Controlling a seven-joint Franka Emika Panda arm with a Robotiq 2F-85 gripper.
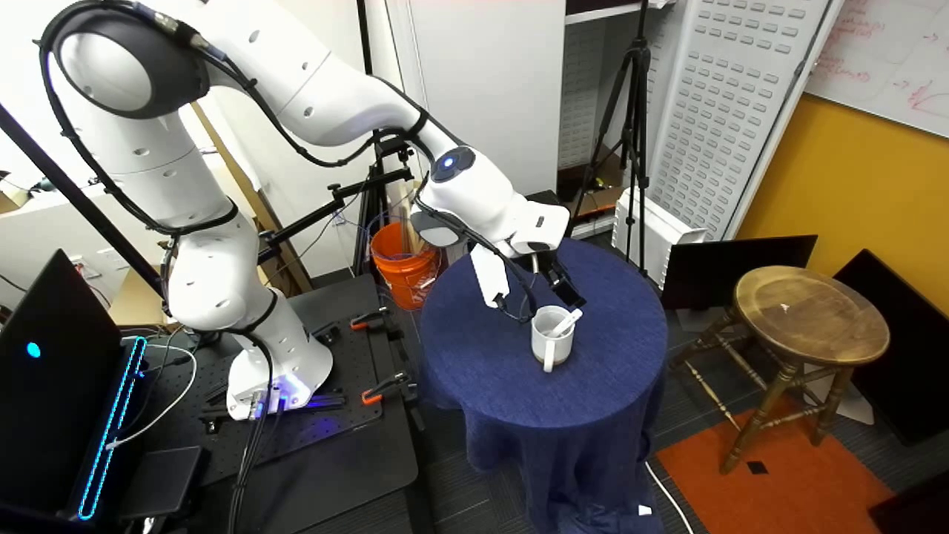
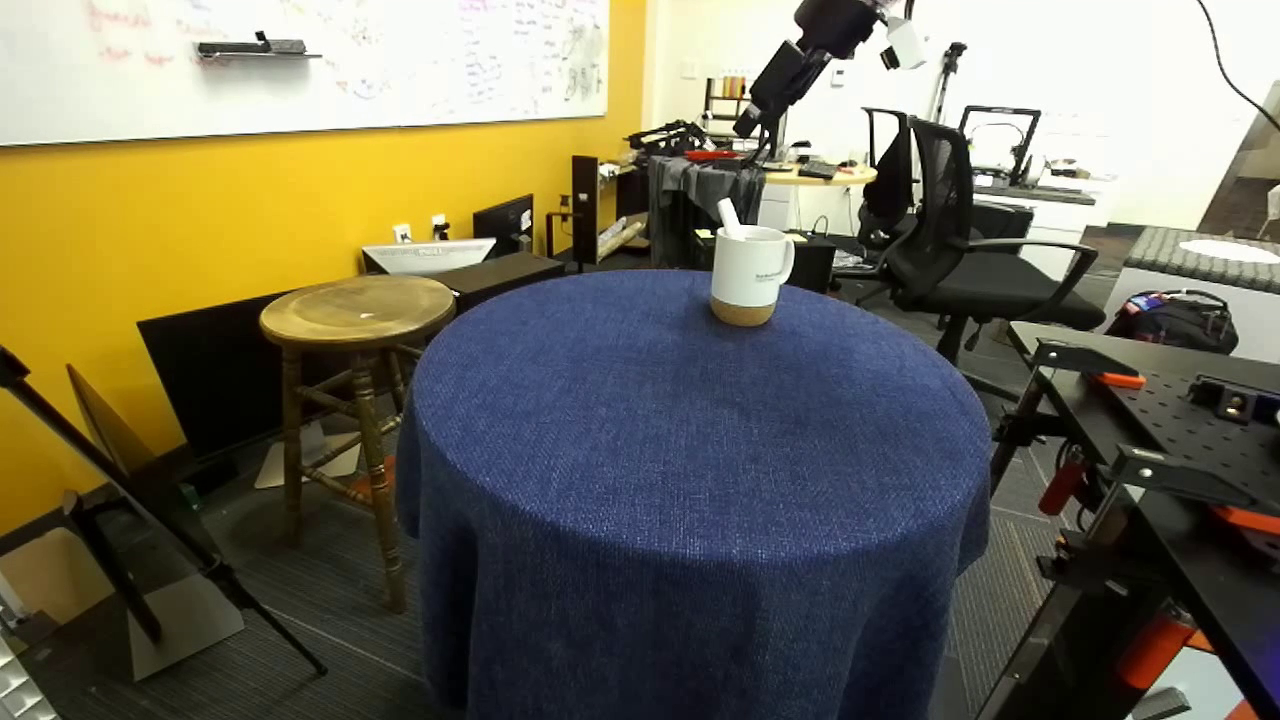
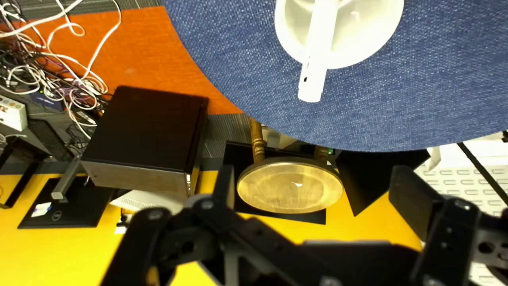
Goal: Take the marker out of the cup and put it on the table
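Observation:
The white cup [image 1: 550, 347] stands upright on the round table [image 1: 474, 371] draped in navy-blue cloth. It has a cork base in an exterior view [image 2: 745, 270]. The white marker [image 1: 566, 323] leans in the cup, its upper end sticking out over the rim, as in an exterior view [image 2: 729, 217]. In the wrist view the marker [image 3: 316, 55] crosses the rim of the cup [image 3: 367, 39] at the bottom, and its outer end is visible. My gripper [image 1: 571, 291] is above the cup, tilted, and apart from it. In the wrist view its fingers [image 3: 311, 184] are spread with nothing between them.
A wooden stool [image 1: 812, 315] stands beside the table, with dark monitor panels [image 1: 734, 267] behind it. An orange bucket [image 1: 404, 263] and a black tripod [image 1: 634, 133] stand behind the table. The robot's black bench [image 1: 356, 460] with clamps is near the table's edge.

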